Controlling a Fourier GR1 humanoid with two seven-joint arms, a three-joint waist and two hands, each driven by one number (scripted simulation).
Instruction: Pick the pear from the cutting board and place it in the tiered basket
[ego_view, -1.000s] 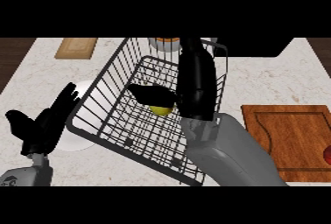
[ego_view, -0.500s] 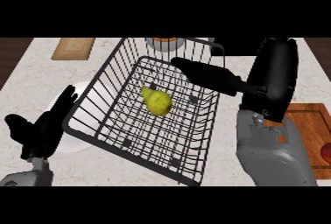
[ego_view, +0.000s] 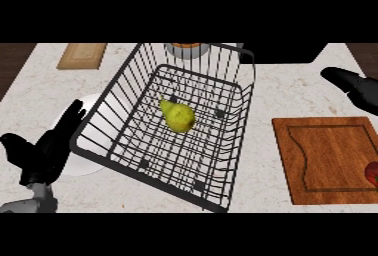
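1. Head view: the pear (ego_view: 178, 114) lies inside the basket (ego_view: 118, 85), on the wire floor, a little toward 11 o'clock from the floor's middle. Its narrow stem end points to about 11 o'clock. No hand touches it.
2. The basket is made of black wire and stands in the middle of the counter (ego_view: 295, 85). Its tall walls spread outward toward the top and the left.
3. The left hand (ego_view: 50, 152) shows at 8 o'clock of the view, just beside the left wall of the basket. Its fingers are straight and point up toward 1 o'clock; it holds nothing.
4. A white plate (ego_view: 90, 161) lies under the left side of the basket, partly hidden by the wires and by the left hand.
5. The right hand (ego_view: 356, 87) enters at the right edge, at about 3 o'clock, well apart from the basket. Only a part of it shows, and I cannot tell how its fingers stand.
6. The cutting board (ego_view: 325, 155) lies at 4 o'clock, right of the basket and not touching it. A red thing (ego_view: 372, 173) sits at the board's right edge, mostly cut off by the view.
7. At 12 o'clock, behind the basket, stands a round container (ego_view: 184, 49) with an orange top. At 11 o'clock a small tan board (ego_view: 82, 55) lies on the counter.
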